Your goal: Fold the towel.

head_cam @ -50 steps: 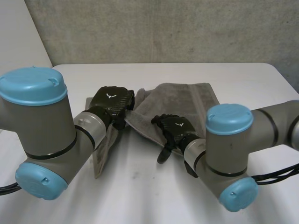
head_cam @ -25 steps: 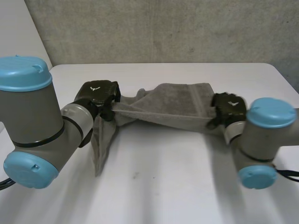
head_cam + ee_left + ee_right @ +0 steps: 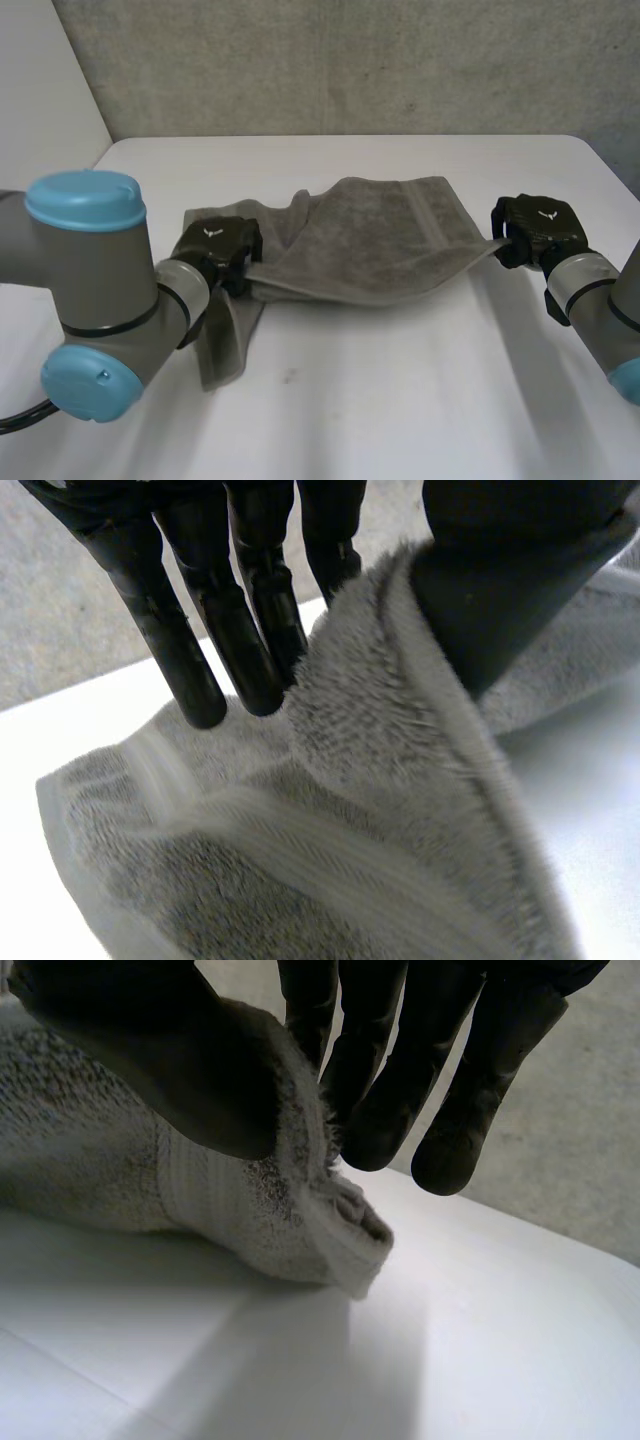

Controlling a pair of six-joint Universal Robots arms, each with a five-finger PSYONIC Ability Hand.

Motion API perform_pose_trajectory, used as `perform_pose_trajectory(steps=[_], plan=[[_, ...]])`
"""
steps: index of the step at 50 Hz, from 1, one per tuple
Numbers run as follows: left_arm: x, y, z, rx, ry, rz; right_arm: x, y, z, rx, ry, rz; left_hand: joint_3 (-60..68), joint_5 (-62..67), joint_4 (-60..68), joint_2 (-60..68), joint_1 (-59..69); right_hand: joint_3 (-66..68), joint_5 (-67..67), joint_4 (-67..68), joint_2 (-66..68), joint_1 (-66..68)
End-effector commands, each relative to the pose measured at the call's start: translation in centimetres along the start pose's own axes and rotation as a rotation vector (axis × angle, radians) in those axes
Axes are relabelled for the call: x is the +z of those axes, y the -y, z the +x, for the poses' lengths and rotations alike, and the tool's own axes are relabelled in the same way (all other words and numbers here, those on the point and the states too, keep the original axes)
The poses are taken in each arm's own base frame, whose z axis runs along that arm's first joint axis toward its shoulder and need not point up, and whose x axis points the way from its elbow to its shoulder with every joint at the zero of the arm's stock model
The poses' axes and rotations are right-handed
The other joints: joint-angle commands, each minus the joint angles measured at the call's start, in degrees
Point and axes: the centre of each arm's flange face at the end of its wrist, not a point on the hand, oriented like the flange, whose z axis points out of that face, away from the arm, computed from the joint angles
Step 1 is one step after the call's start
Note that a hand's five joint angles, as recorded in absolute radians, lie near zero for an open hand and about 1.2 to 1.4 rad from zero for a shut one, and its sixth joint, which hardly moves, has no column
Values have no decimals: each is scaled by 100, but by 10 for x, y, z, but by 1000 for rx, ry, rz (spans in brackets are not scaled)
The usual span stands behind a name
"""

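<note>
Head view: one grey terry towel (image 3: 370, 240), rumpled, lies partly on the smooth white table (image 3: 400, 400), drawn between two black hands, left hand (image 3: 220, 245) and right hand (image 3: 540, 225). Left wrist view: its thumb and fingers (image 3: 240, 610) pinch a fuzzy hemmed edge. Right wrist view: its thumb and fingers (image 3: 380, 1090) pinch a ribbed-band corner.

A grey towel (image 3: 370, 240) stretches across the middle of the frame over the white tabletop (image 3: 400, 400). The left hand (image 3: 222, 246), left of centre, grips its left end, where a fold of cloth trails down toward the lower left. The right hand (image 3: 541, 226), at the right edge, holds its right corner, drawn to a point. A grey wall (image 3: 350, 60) spans the top.
</note>
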Motion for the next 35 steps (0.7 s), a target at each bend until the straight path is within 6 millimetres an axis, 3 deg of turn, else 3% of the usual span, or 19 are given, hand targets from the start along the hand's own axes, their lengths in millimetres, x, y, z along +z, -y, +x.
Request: perform_pose_trajectory(steps=[1, 7, 14, 17, 21, 27, 35], plan=[[11, -24, 2, -1, -4, -31, -5, 12, -2, -7, 27, 1, -1000, -1036, -994, -990, -999, 349, 380, 327, 366, 303], [19, -36, 5, -9, -9, -6, -3, 17, 24, -11, -39, 8, -1153, -1189, -1147, -1143, -1152, 349, 380, 327, 366, 303], [23, -44, 12, -110, -26, 3, -4, 26, 33, -11, -67, 31, -1119, -1155, -1113, -1110, -1118, 349, 380, 327, 366, 303], [21, -45, 16, -135, -37, 0, -6, 36, 44, -11, -102, 60, -1102, -1138, -1096, -1093, -1101, 349, 380, 327, 366, 303], [21, -43, 18, -139, -42, 5, -16, 66, 59, -28, -149, 145, -1085, -1121, -1080, -1076, -1085, 349, 380, 327, 366, 303], [20, -43, 21, -138, -48, 7, -32, 97, 61, -54, -130, 215, -1069, -1105, -1063, -1059, -1068, 349, 380, 327, 366, 303], [16, -45, 29, -126, -66, 3, -38, 106, 62, -58, -120, 229, -1052, -1088, -1046, -1042, -1051, 349, 380, 327, 366, 303]])
